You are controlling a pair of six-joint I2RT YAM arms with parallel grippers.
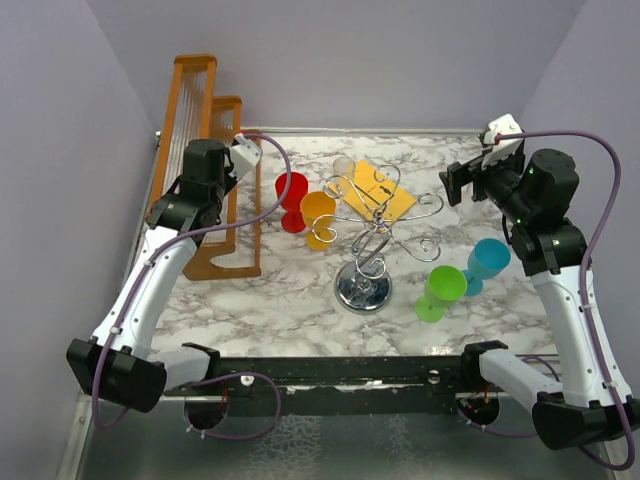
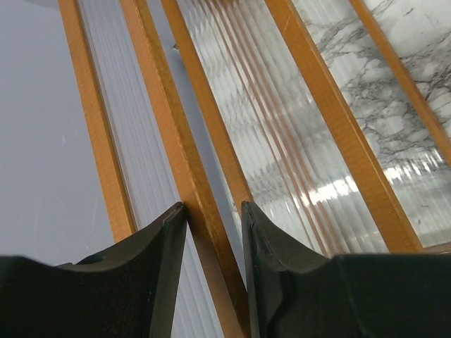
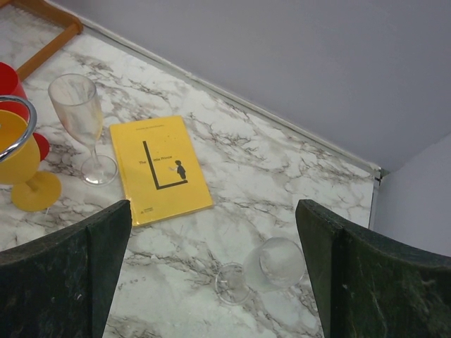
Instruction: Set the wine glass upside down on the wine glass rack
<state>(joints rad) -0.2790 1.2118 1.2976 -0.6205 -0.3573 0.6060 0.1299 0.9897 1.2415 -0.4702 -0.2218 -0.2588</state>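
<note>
A clear wine glass (image 3: 271,267) lies on its side on the marble, just below and between my right gripper's fingers (image 3: 213,205), which are wide open and empty above it. In the top view this glass is hidden under the right gripper (image 1: 452,182). A second clear glass (image 3: 81,120) stands upright by the yellow book and also shows in the top view (image 1: 344,165). The chrome wine glass rack (image 1: 363,250) stands mid-table on its round base, with nothing hanging on it. My left gripper (image 1: 250,152) is at the orange wooden rack, its jaws a narrow gap apart (image 2: 213,205), holding one of its bars.
An orange wooden slatted rack (image 1: 205,150) lines the left side and fills the left wrist view (image 2: 190,176). A yellow book (image 1: 378,190) lies behind the chrome rack. Red (image 1: 292,200) and orange (image 1: 318,220) goblets stand to its left, and green (image 1: 440,290) and blue (image 1: 485,262) goblets to its right.
</note>
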